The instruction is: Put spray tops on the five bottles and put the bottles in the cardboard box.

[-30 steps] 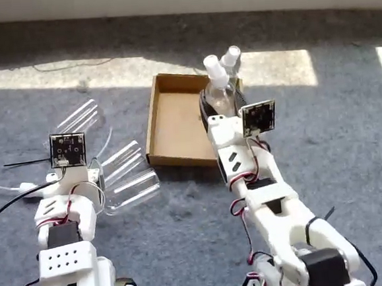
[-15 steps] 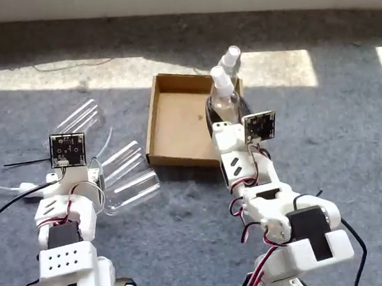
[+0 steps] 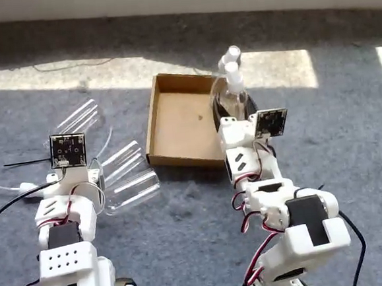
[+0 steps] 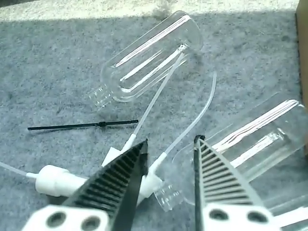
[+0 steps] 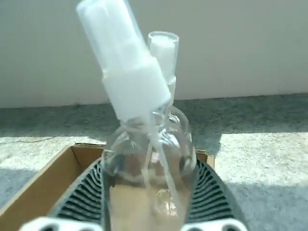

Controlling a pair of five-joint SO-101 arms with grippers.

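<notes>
I can read no words, numbers or signs on the spray bottle (image 5: pixel 144 159), the cardboard box (image 3: pixel 176 124) or anything else here. The left camera board (image 3: pixel 68 150) and right camera board (image 3: pixel 271 123) on my wrists carry tiny markings, too small to make out.

Capped bottle (image 3: pixel 231 101) tilted at cardboard box (image 3: pixel 176 121) edge, uncapped bottles (image 3: pixel 131 187) lying aside

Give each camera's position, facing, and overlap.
High view: fixed above, behind both arms, looking down on grey carpet and brown open cardboard box; both white arms show.
Left wrist view: on left arm, facing down past open left gripper at clear plastic bottles lying on carpet.
Right wrist view: on right arm, facing the wall over the box; right gripper clamps a clear spray-topped bottle.
Shared: high and right wrist views show that bottle and box.
</notes>
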